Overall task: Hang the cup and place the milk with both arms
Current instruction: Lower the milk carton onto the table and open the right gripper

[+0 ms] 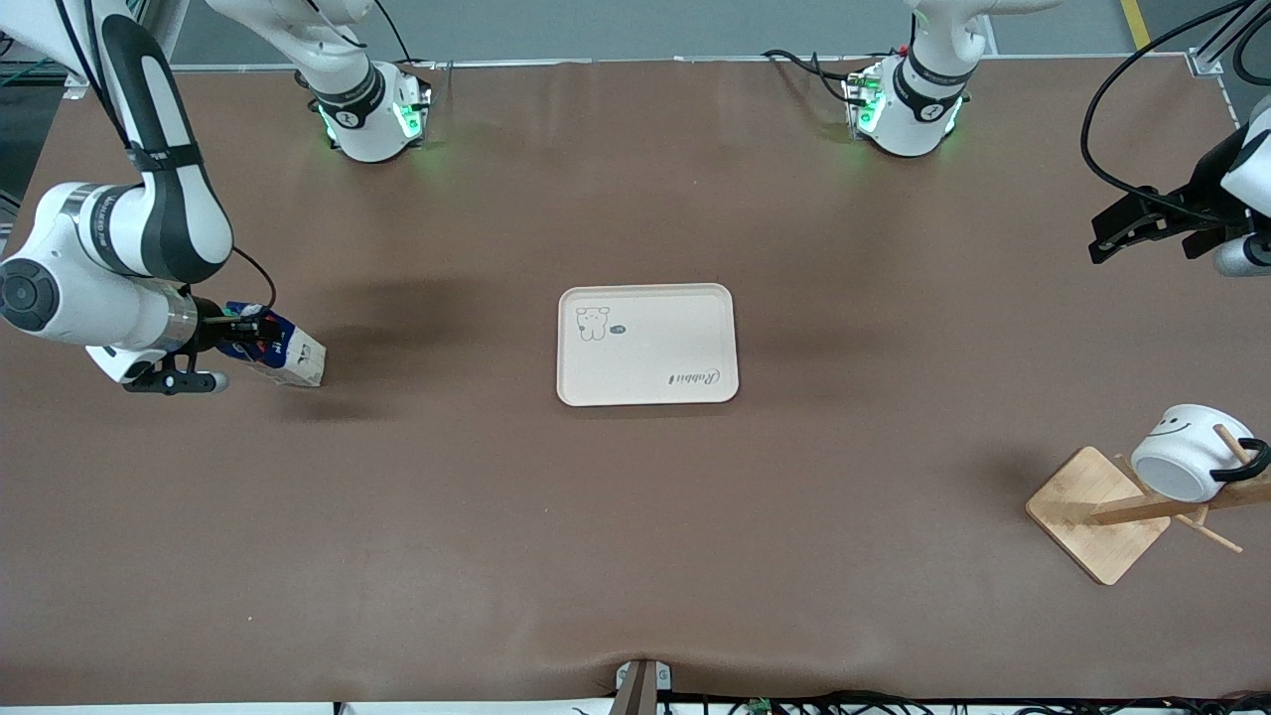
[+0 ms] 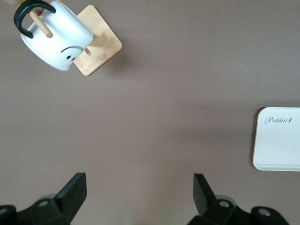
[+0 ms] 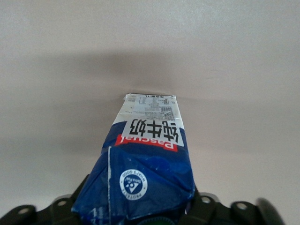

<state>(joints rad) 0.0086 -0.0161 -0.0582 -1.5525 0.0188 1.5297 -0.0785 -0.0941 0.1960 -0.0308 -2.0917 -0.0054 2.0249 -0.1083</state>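
**A:** Jaws first: the right gripper (image 1: 248, 333) was clamped on the milk (image 1: 283, 353) up by its gable top, carton upright, near the surface edge at the right arm's end. Couldn't tell whether its base touched the surface (image 1: 635, 516) or hung just off it.

**B:** And the left gripper (image 1: 1142, 230)?

**A:** Jaws spread wide, holding nothing, up over the edge at the left arm's end. Looked like it was just waiting. The cup (image 1: 1187, 452) was hanging by its black handle on a peg of the wooden rack (image 1: 1097, 511), near the front corner at that end.

**B:** How would the carton handle?

**A:** Guessing light, slick, squashy paperboard. A grip by the stiffer folded top made sense; squeezing the body could dent it.

**B:** Tray?

**A:** The cream tray (image 1: 647, 345) sat mid-surface with nothing in it.
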